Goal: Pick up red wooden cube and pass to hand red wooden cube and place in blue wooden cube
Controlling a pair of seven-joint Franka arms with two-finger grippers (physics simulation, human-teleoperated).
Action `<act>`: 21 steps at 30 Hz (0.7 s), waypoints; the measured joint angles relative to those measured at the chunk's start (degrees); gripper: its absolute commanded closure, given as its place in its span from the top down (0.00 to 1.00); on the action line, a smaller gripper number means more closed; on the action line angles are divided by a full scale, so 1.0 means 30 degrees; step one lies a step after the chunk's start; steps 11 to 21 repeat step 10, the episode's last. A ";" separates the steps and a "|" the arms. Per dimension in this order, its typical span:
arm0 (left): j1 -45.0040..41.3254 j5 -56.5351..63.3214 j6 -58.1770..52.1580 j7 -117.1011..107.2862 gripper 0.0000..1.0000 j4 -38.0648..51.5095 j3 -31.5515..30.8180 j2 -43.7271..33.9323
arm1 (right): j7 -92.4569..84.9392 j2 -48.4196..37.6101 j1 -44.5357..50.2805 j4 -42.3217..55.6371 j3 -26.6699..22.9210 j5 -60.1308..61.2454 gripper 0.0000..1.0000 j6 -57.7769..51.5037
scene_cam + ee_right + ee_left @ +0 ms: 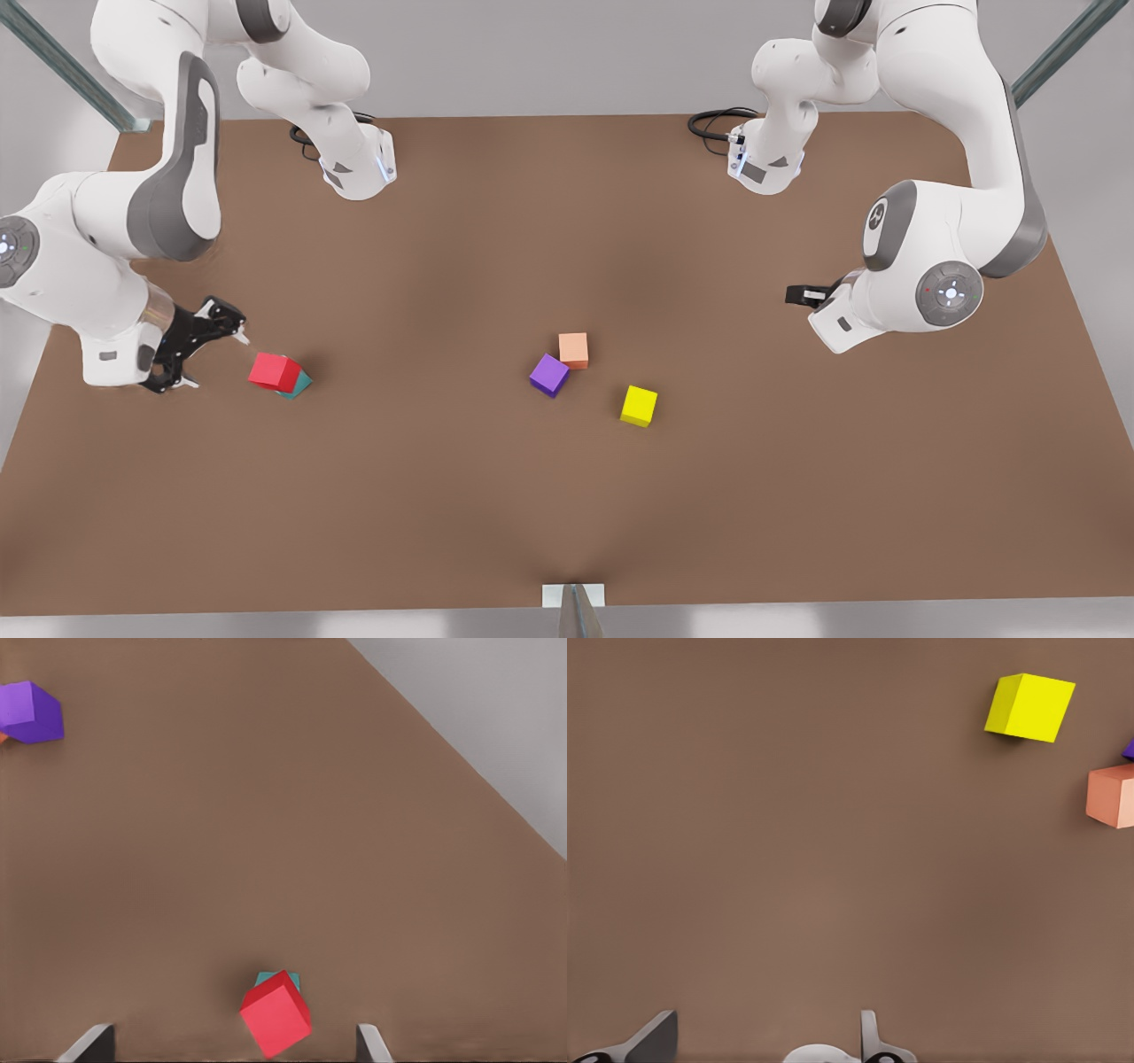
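The right gripper [217,341], the skeletal one with white tips, sits near the tabletop [567,496] edge on the front view's left, its fingers spread wide and holding nothing. Just beside it, the red wooden cube [274,371] rests on top of the blue wooden cube [299,386], slightly skewed, so only a teal corner peeks out from under it. In the right wrist view the red wooden cube [275,1014] lies between the two parted fingertips [89,1043], not gripped. That reads as the placing step done or all but done: the stack stands, and the next move, by my judgement, calls only for a clean retreat that doesn't nudge the tilted top cube. Moving on to mid-table, there's the purple cube [549,375] touching the pale orange cube [573,350], and the yellow cube [639,406] just beside them. Over near the edge on the front view's right, the left gripper [802,295] waits, raised, its fingers parted and empty in its own wrist view. The count: five cubes, one of each colour, and two arms.
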 measured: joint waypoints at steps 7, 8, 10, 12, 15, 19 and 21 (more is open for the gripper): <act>0.0000 0.0001 0.0001 -0.0025 1.00 0.0000 0.0000 0.0003 | 0.4660 -0.1893 -0.0315 -0.0805 -0.0106 -0.0964 1.00 -0.3047; 0.0000 0.0001 0.0001 -0.0028 1.00 0.0000 0.0000 0.0003 | 0.5183 -0.1951 -0.0306 -0.0858 -0.0104 -0.1033 1.00 -0.3269; 0.0000 0.0003 0.0001 -0.0034 1.00 0.0000 0.0000 0.0003 | 0.6145 -0.2011 -0.0263 -0.0879 -0.0094 -0.1124 1.00 -0.3617; 0.0000 0.0003 0.0001 -0.0034 1.00 0.0000 0.0000 0.0003 | 0.6145 -0.2011 -0.0263 -0.0879 -0.0094 -0.1124 1.00 -0.3617; 0.0000 0.0003 0.0001 -0.0034 1.00 0.0000 0.0000 0.0003 | 0.6145 -0.2011 -0.0263 -0.0879 -0.0094 -0.1124 1.00 -0.3617; 0.0000 0.0003 0.0001 -0.0034 1.00 0.0000 0.0000 0.0003 | 0.6145 -0.2011 -0.0263 -0.0879 -0.0094 -0.1124 1.00 -0.3617; 0.0000 0.0003 0.0001 -0.0034 1.00 0.0000 0.0000 0.0003 | 0.6145 -0.2011 -0.0263 -0.0879 -0.0094 -0.1124 1.00 -0.3617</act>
